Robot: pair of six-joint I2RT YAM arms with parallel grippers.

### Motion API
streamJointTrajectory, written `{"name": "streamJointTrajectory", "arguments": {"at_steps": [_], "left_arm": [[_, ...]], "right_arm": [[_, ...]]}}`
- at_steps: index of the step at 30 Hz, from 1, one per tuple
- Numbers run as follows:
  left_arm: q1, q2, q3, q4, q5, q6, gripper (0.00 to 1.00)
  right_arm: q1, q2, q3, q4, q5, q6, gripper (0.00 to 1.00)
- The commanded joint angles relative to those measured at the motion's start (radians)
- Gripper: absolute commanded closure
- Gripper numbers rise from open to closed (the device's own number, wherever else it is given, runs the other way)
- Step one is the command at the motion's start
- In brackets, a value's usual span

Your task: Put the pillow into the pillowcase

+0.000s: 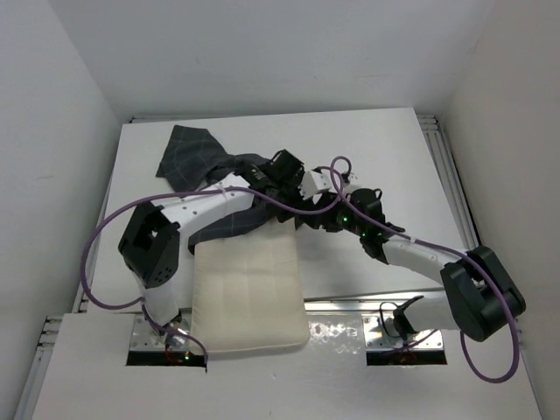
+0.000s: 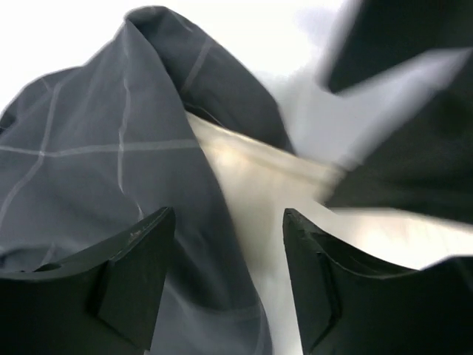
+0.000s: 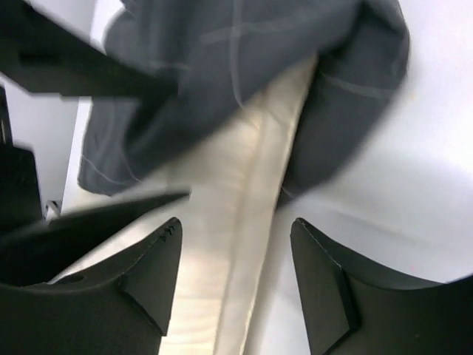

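two arms [image 1: 210, 203] bent inward, meeting over pillowcase [image 1: 188, 156]

L hand [image 2: 228, 222], R hand [image 3: 236, 225], jaws apart

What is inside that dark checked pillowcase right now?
The far end of the cream pillow is tucked into the mouth of the pillowcase; most of the pillow lies outside, nearer the robot. How deep it reaches cannot be seen, because the dark fabric covers it.
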Motion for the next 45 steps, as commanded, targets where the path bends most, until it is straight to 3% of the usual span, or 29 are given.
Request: {"name": "streamJointTrajectory", "arguments": {"at_steps": [1, 4, 11, 15, 18, 19, 22, 26, 29, 30, 32, 37, 41, 45], "left_arm": [[-0.005, 0.048, 0.037, 0.108, -0.137, 0.001, 0.43], [-0.005, 0.077, 0.039, 0.154, -0.154, 0.007, 0.44], [-0.007, 0.164, 0.051, 0.237, -0.260, -0.017, 0.59], [-0.007, 0.184, 0.052, 0.252, -0.297, -0.004, 0.70], [-0.005, 0.191, 0.078, 0.227, -0.268, -0.023, 0.87], [-0.005, 0.191, 0.091, 0.213, -0.258, -0.034, 1.00], [-0.004, 0.172, 0.161, 0.167, -0.190, -0.079, 1.00], [-0.005, 0.157, 0.252, 0.125, -0.123, -0.122, 1.00], [-0.002, 0.152, 0.301, 0.099, -0.094, -0.152, 1.00], [-0.001, 0.149, 0.313, 0.101, -0.085, -0.158, 1.00], [0.005, 0.149, 0.341, 0.098, -0.079, -0.168, 1.00], [0.042, 0.157, 0.404, 0.085, -0.010, -0.203, 1.00], [0.062, 0.155, 0.491, 0.035, 0.085, -0.209, 1.00], [0.064, 0.164, 0.580, -0.024, 0.119, -0.163, 1.00]], "right_arm": [[0.003, -0.026, -0.040, 0.100, -0.019, 0.055, 0.40], [0.002, -0.051, -0.066, 0.104, -0.003, 0.049, 0.38], [0.002, -0.011, -0.126, 0.223, -0.060, 0.095, 0.36], [0.002, 0.049, -0.131, 0.282, -0.103, 0.116, 0.33], [0.003, 0.127, -0.096, 0.319, -0.134, 0.150, 0.32], [0.003, 0.148, -0.084, 0.322, -0.128, 0.161, 0.32], [0.018, 0.246, -0.025, 0.353, -0.120, 0.190, 0.34], [0.048, 0.372, 0.054, 0.359, -0.124, 0.218, 0.45], [0.064, 0.455, 0.107, 0.444, -0.212, 0.261, 0.71], [0.069, 0.473, 0.114, 0.469, -0.220, 0.279, 0.88], [0.080, 0.469, 0.104, 0.512, -0.212, 0.268, 1.00], [0.098, 0.325, 0.039, 0.469, -0.163, 0.140, 1.00], [0.159, 0.204, 0.070, 0.338, -0.161, -0.105, 1.00], [0.233, 0.135, 0.113, 0.230, -0.181, -0.204, 1.00]]}}
